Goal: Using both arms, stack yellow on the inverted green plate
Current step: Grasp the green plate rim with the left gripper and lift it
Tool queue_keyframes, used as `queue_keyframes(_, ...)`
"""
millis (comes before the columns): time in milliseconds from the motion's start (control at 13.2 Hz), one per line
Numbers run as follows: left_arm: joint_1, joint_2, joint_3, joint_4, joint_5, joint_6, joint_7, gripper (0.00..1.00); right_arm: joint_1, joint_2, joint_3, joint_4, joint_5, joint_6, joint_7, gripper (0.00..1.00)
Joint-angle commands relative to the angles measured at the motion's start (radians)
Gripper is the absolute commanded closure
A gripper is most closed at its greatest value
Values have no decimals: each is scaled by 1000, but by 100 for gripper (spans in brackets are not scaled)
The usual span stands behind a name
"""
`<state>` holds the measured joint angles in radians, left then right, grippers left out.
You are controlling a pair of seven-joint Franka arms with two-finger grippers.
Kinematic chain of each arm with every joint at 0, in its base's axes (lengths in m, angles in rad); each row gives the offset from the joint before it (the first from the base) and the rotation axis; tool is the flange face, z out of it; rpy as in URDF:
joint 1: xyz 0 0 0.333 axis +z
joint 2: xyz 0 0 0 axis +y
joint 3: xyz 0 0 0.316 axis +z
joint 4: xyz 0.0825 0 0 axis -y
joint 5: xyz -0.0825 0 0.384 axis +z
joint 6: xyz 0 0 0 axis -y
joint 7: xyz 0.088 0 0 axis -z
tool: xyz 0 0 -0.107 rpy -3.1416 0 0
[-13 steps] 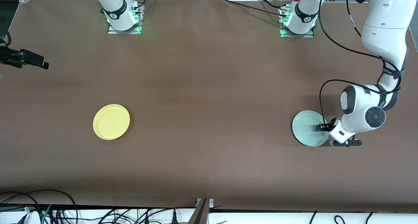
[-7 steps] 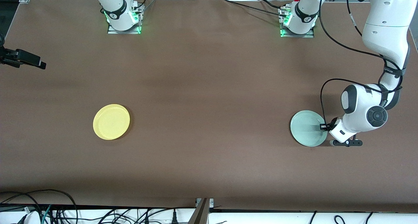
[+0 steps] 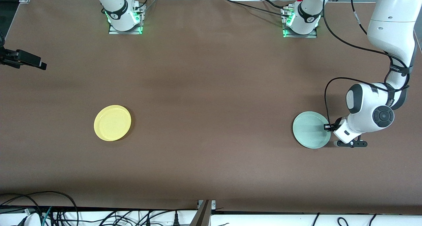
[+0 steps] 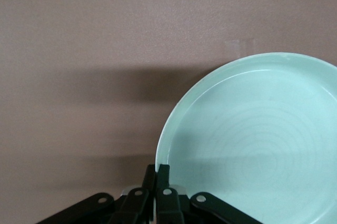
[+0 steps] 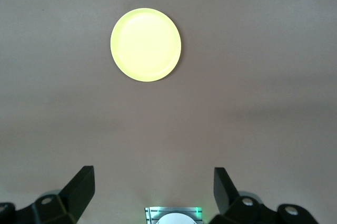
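Note:
The green plate [image 3: 310, 130] lies hollow side up near the left arm's end of the table. My left gripper [image 3: 328, 127] is low at the plate's edge and shut on its rim. In the left wrist view the two fingers [image 4: 163, 174] pinch the rim of the green plate [image 4: 258, 139]. The yellow plate [image 3: 112, 123] lies flat, hollow side up, toward the right arm's end. My right gripper [image 5: 152, 182] is open and empty, high above the table, with the yellow plate [image 5: 146, 44] small below it. Its black hand shows at the front view's edge [image 3: 29, 59].
The brown table [image 3: 211, 97] spreads wide between the two plates. The right arm's base [image 3: 123, 16] and the left arm's base [image 3: 301, 20] stand along the table's edge. Cables [image 3: 49, 212] hang off the edge nearest the front camera.
My left gripper closed on the green plate's rim, and the plate shifted slightly toward the table's middle. The right hand moved a little outward.

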<state>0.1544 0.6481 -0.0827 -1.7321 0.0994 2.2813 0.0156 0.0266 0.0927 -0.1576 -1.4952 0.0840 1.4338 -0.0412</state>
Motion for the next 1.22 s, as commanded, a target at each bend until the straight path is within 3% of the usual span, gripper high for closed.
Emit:
queue_keyframes(0,-12,-70,-11,-15,-18,-42,17,100,-7,1,4,6,6,-1,0,0)
queue_keyframes(228,-62,-91,-26,101,-13,-181,7,100,-7,2,6,6,2,-1,0,0)
queue_keyframes(532,-221,-88,-16,287,41,-371,-67,100,1,7,13,6,-13,-1,0,0)
queue_keyframes(836,-494,-77,-6,367,357,-462,-181,100,-1,13,12,6,-12,0,0,0)
queue_keyframes(1140,-703,4,-6,474,578,-549,-184,100,-2,34,10,6,-10,28,4,0)
